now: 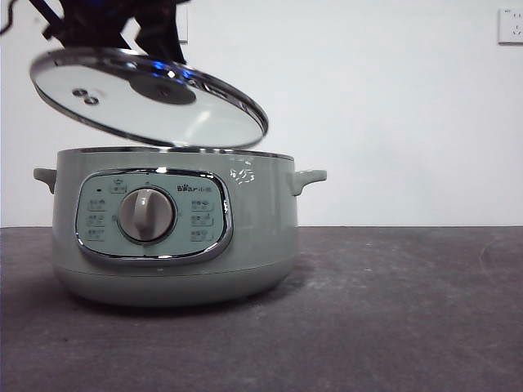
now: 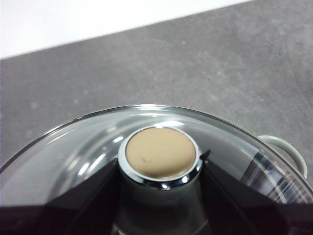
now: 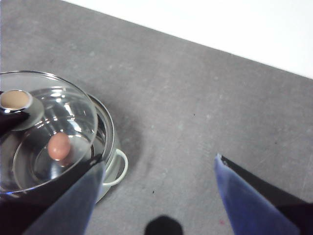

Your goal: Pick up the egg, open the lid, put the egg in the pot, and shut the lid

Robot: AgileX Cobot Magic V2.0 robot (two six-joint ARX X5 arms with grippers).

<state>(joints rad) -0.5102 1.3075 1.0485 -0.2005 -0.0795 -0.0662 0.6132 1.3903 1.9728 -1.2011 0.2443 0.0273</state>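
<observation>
The sage-green pot (image 1: 172,245) stands on the dark table. Above its opening the lid (image 1: 147,102), clear glass with a chrome rim, hangs tilted, with its lower edge close to the pot's rim. My left gripper (image 2: 160,160) is shut on the lid's tan-topped knob (image 2: 160,152), and reaches in from the top of the front view (image 1: 155,45). Through the glass, the right wrist view shows the brown-orange egg (image 3: 59,146) lying inside the pot (image 3: 108,132). My right gripper (image 3: 159,160) is open and holds nothing, over bare table beside the pot.
One of the pot's side handles (image 3: 120,169) sticks out toward my right gripper. A white wall with a socket (image 1: 511,24) stands behind the table. Grey tabletop (image 1: 409,310) stretches to the right of the pot.
</observation>
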